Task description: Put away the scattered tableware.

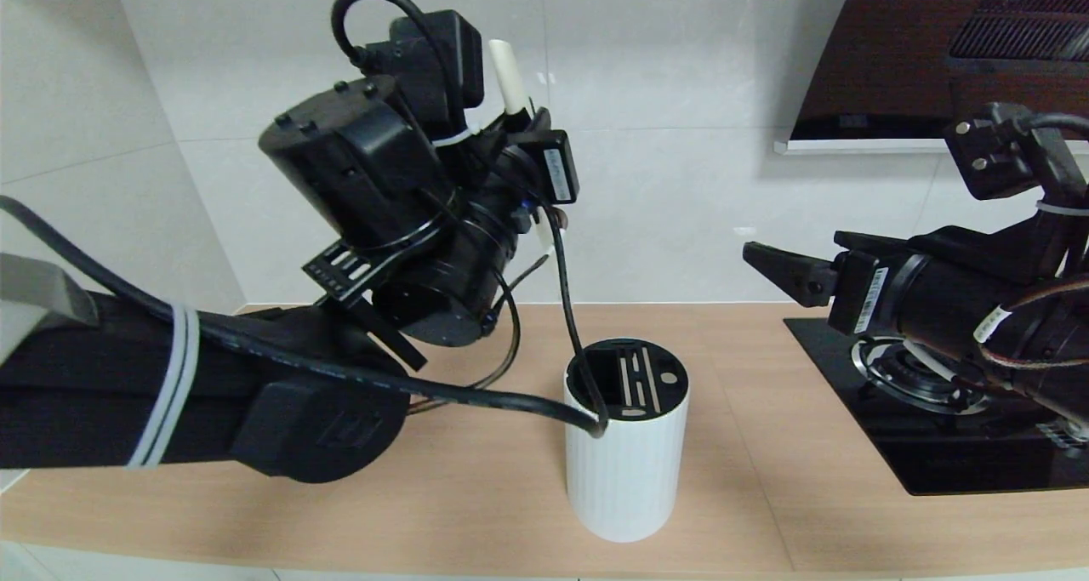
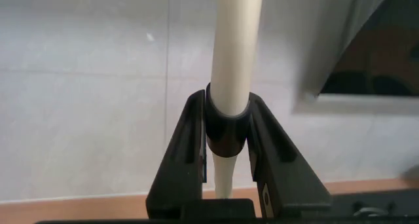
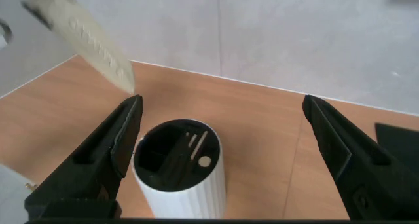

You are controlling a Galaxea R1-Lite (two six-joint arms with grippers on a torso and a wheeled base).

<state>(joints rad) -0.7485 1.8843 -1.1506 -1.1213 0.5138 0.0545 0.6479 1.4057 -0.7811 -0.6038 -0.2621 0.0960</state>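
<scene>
The cream-handled utensil (image 2: 230, 60) is clamped across its handle by the left gripper (image 2: 228, 122), raised above the counter (image 1: 476, 496). Its long axis stands close to upright, with the handle end pointing up toward the wall and the pale working end (image 3: 85, 34) hanging down on a slight slant. The white slotted holder (image 1: 627, 445) stands upright near the counter's front edge, between the two arms, below that working end and somewhat to the robot's right of it. The coming move therefore looks like a short shift rightward and a straight lowering into one of the top openings. The left arm is the nearer one and already carries the piece. The right gripper (image 3: 221, 105) hangs with its jaws spread wide and empty to the right of the holder, near the hob (image 1: 936, 445) at the counter's right end. In the head view the left wrist hides most of the utensil's lower part, so whether it is a knife blade is hard to say. A black cable (image 1: 566, 309) hangs in the air between the head camera and the holder.
</scene>
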